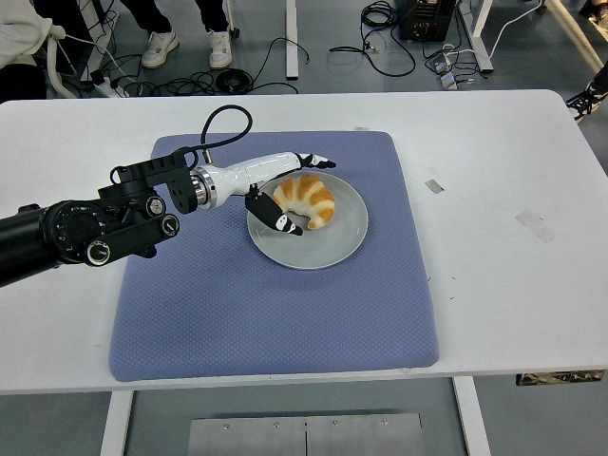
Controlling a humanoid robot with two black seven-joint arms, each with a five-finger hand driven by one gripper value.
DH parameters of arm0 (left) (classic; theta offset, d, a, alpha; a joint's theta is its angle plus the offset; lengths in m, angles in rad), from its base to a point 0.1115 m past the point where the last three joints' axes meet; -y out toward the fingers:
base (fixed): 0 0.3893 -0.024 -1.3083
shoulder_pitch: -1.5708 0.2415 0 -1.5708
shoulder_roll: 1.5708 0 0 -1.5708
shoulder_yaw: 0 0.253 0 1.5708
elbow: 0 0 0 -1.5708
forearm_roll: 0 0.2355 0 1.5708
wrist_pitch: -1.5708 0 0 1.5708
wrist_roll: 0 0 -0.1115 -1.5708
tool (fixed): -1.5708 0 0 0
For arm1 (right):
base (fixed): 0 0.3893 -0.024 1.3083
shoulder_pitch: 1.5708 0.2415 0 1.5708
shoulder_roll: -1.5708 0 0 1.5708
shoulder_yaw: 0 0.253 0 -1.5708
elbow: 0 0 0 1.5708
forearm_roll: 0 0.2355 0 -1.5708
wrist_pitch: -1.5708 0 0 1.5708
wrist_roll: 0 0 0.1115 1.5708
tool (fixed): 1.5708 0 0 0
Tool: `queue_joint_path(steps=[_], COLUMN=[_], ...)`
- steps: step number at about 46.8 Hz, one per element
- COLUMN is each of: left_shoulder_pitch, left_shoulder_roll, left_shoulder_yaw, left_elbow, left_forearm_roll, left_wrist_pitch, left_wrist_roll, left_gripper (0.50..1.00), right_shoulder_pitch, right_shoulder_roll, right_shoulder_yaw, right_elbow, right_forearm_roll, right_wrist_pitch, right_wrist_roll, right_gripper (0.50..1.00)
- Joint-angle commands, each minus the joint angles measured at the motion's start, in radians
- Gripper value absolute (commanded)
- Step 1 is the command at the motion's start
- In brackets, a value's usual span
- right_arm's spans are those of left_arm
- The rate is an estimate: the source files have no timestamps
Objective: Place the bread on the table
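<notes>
A golden croissant (307, 199) lies on a grey plate (337, 237) on a blue mat (266, 304) in the middle of the white table. My left hand (294, 190) reaches in from the left, over the plate's left rim. Its fingers are spread around the croissant's left end, the upper fingers (318, 161) above it and the thumb (283, 223) below it. They are open around the bread, not closed on it. The right arm is out of view.
Bare white table (513, 171) lies to the right and left of the mat, with small tape marks on the right (434, 186). People's feet and cables show on the floor beyond the far edge.
</notes>
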Motion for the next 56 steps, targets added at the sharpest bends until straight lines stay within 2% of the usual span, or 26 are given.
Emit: queue_joint_path(steps=[1, 5, 11, 27, 39, 42, 44, 48, 56], left_shoulder_pitch=[0.000, 0.001, 0.004, 0.007, -0.003, -0.003, -0.005, -0.017, -0.034], left_shoulder_roll=[-0.001, -0.001, -0.001, -0.002, -0.001, 0.001, 0.001, 0.001, 0.004], left_shoulder_yaw=[0.000, 0.006, 0.008, 0.042, 0.042, 0.040, 0.040, 0.040, 0.040], left_elbow=[0.000, 0.000, 0.002, 0.019, 0.022, 0.022, 0.022, 0.022, 0.022], left_forearm_roll=[0.000, 0.003, 0.006, 0.007, 0.007, 0.007, 0.007, 0.007, 0.007], left_wrist_pitch=[0.000, 0.001, 0.001, 0.003, 0.003, 0.003, 0.003, 0.003, 0.003], left_wrist_roll=[0.000, 0.000, 0.000, 0.000, 0.000, 0.000, -0.001, -0.003, -0.004], left_gripper=[0.954, 0.943, 0.884, 0.848, 0.715, 0.659, 0.597, 0.509, 0.500], right_shoulder_pitch=[0.000, 0.000, 0.000, 0.000, 0.000, 0.000, 0.000, 0.000, 0.000], right_shoulder_roll=[0.000, 0.000, 0.000, 0.000, 0.000, 0.000, 0.000, 0.000, 0.000], right_shoulder_yaw=[0.001, -0.001, -0.001, -0.001, 0.001, -0.001, -0.001, 0.001, 0.001], right_elbow=[0.000, 0.000, 0.000, 0.000, 0.000, 0.000, 0.000, 0.000, 0.000], right_forearm_roll=[0.000, 0.000, 0.000, 0.000, 0.000, 0.000, 0.000, 0.000, 0.000], right_wrist_pitch=[0.000, 0.000, 0.000, 0.000, 0.000, 0.000, 0.000, 0.000, 0.000], right_wrist_roll=[0.000, 0.000, -0.001, -0.001, 0.000, 0.000, -0.001, 0.000, 0.000], right_gripper=[1.000, 1.000, 1.000, 1.000, 1.000, 1.000, 1.000, 1.000, 1.000])
